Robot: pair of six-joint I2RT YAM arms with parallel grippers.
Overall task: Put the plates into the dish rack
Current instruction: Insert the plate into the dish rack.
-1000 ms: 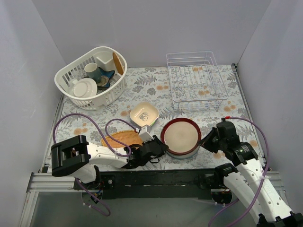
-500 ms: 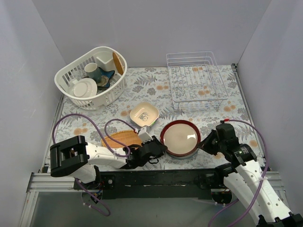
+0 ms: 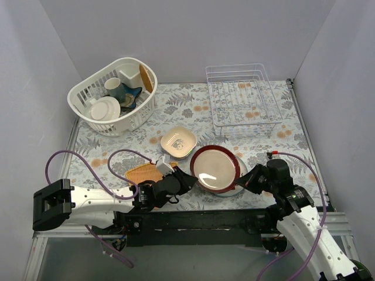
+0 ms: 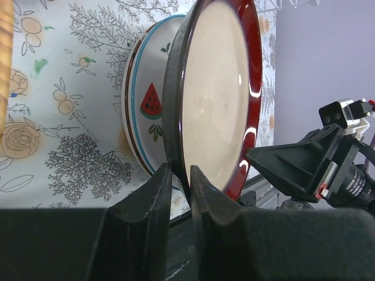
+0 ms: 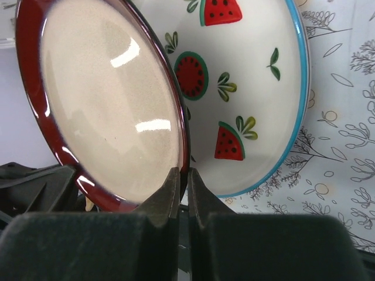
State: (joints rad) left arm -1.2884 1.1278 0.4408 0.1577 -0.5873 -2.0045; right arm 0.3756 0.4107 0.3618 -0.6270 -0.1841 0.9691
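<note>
A dark red-brown round plate [image 3: 215, 168] with a cream middle is held up above a white plate with red watermelon marks [image 3: 234, 188]. My left gripper [image 3: 188, 180] is shut on its left rim, seen in the left wrist view [image 4: 180, 175]. My right gripper [image 3: 245, 179] is shut on its right rim, seen in the right wrist view [image 5: 183, 175]. The watermelon plate [image 5: 252, 88] lies flat on the cloth behind the red plate [image 5: 111, 99]. A cream rounded-square dish [image 3: 178, 141] lies just beyond. The white wire dish rack [image 3: 243, 99] stands at the back right and holds nothing.
An orange woven tray [image 3: 143, 173] lies by my left wrist. A white slotted oval basket [image 3: 112, 88] with cups and a plain white plate stands at the back left. Grey walls close in the left, back and right sides.
The red-brown plate has come up off the watermelon plate and shifted left. My left arm's elbow has swung out to the left; my right gripper followed leftward.
</note>
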